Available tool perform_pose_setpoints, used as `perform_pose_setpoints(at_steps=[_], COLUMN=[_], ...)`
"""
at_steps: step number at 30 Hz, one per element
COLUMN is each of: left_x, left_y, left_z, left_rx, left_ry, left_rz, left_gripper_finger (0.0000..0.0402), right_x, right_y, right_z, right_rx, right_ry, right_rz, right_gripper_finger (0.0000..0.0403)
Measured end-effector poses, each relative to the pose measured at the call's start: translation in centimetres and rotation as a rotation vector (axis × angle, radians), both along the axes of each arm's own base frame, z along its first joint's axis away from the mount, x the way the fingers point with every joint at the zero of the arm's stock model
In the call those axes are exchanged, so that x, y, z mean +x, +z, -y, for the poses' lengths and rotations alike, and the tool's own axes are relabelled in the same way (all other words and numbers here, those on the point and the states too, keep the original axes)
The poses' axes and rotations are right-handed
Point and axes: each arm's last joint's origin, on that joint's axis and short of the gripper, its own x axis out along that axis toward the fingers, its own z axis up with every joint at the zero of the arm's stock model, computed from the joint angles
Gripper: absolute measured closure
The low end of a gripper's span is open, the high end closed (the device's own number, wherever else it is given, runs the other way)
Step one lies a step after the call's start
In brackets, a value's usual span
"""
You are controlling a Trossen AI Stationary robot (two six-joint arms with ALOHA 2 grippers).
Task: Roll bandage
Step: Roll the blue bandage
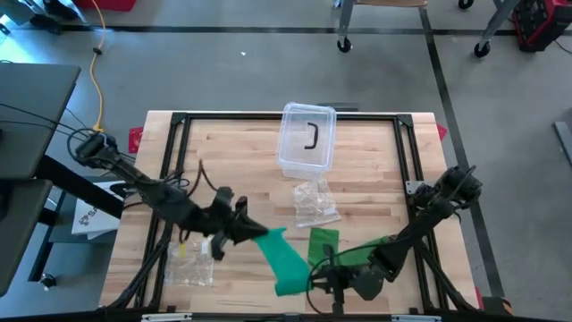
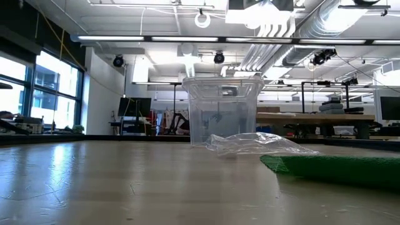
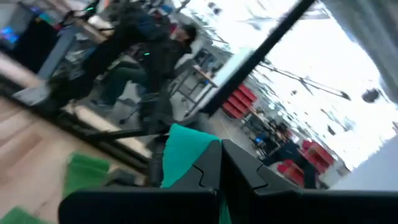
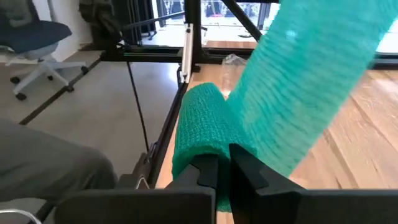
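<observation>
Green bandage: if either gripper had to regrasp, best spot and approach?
The green bandage is held at both ends: left gripper shut on the free end, right gripper shut on the rolled end. I'd likely regrasp the free strip just behind the left fingers, pinching across its flat faces from the left arm's side; the span hangs taut and clear of the table.

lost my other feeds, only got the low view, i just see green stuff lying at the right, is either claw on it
Observer: No, that's a separate green cloth. The left claw is shut on one end of the green bandage.
Operator: and the right one
Observer: The right claw is shut on the rolled end, near the table's front edge.
Operator: where's the bin
Observer: The clear bin sits at the back, with a clear plastic bag in front of it.
</observation>
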Motion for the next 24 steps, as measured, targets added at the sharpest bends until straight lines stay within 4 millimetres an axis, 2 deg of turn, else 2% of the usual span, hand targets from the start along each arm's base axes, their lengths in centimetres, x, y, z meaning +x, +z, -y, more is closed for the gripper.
perform_pose_setpoints(at_steps=[2, 5, 8, 12, 20, 24], left_x=[0.0, 0.0, 0.3, 0.4, -0.3, -0.7], left_y=[0.6, 0.5, -0.4, -1.6, -1.5, -2.7], left_z=[1.0, 2.0, 2.2, 2.0, 1.3, 1.0], left_rx=[0.038, 0.095, 0.104, 0.14, 0.164, 0.155], left_ry=[0.013, 0.056, 0.119, 0.2, 0.271, 0.295], left_rz=[-0.01, -0.09, -0.182, -0.266, -0.309, -0.414], left_gripper_finger=[0.0401, 0.0401, 0.0401, 0.0401, 0.0401, 0.0401], right_x=[0.0, -0.1, -0.8, -2.0, -3.5, -4.0], right_y=[-0.1, 0.2, 0.5, 0.5, 0.2, 1.0], right_z=[0.1, -0.4, -1.3, -2.5, -3.2, -3.8], right_rx=[0.002, 0.015, 0.001, -0.022, -0.074, -0.147], right_ry=[-0.004, 0.041, 0.153, 0.204, 0.037, 0.015], right_rz=[-0.003, 0.017, 0.038, 0.048, 0.053, 0.147], right_gripper_finger=[0.0399, 0.0399, 0.0399, 0.0399, 0.0399, 0.0399])
